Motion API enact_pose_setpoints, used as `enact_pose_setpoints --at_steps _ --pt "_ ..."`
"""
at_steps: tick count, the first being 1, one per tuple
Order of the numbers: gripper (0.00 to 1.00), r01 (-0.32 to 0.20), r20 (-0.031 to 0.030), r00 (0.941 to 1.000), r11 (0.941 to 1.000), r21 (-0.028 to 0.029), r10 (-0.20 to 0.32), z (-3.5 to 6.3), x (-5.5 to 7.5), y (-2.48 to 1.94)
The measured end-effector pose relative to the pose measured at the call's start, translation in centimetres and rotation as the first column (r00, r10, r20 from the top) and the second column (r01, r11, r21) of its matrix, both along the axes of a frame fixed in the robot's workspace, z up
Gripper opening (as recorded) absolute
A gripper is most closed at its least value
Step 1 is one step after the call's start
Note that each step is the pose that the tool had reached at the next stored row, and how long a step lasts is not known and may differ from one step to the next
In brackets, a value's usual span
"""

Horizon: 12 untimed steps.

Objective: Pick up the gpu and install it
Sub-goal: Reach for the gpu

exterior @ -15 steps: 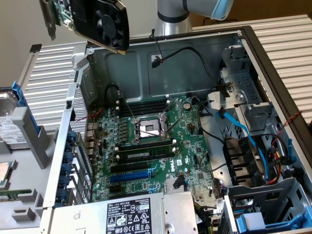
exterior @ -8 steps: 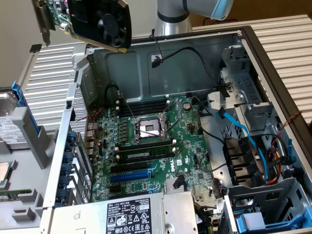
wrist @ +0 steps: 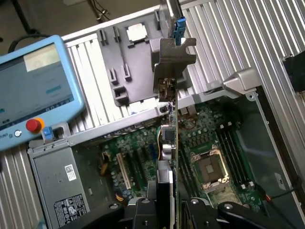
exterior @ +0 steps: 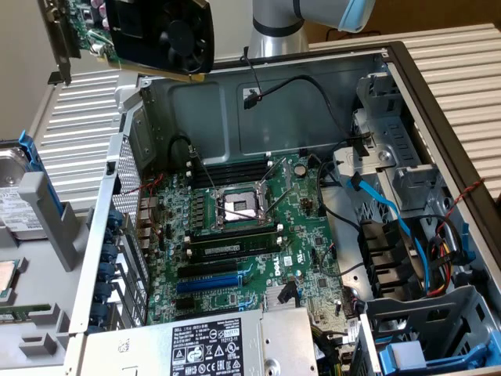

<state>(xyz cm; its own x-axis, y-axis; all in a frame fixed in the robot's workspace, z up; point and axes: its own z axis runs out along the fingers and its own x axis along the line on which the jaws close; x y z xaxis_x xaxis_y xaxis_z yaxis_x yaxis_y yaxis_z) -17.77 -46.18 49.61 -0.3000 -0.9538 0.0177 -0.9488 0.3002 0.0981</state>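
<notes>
The gpu hangs in the air above the far corner of the open computer case on the exterior view's left. Its black fan shroud faces the camera and a green board edge shows beside it. In the wrist view I look along the gpu edge-on, its silver end bracket at the far end. My gripper is shut on the card, one dark finger on each side. Below the card lies the large green motherboard with its expansion slots.
The case walls surround the motherboard, with cables and a drive cage on the exterior view's right. A power supply sits at the near edge. A teach pendant and a grey parts tray lie outside the case.
</notes>
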Motion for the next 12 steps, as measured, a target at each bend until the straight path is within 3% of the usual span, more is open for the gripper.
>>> enact_pose_setpoints --at_steps 5,9,12 --pt "0.27 -0.091 0.0001 0.9958 0.9958 0.0001 0.091 -0.01 0.00 0.00" --pt "0.27 -0.163 0.0001 0.9866 0.9866 0.0000 0.163 -0.01 0.00 0.00" --pt "0.27 -0.169 0.0000 0.9856 0.9856 0.0000 0.169 0.00 0.00 0.00"
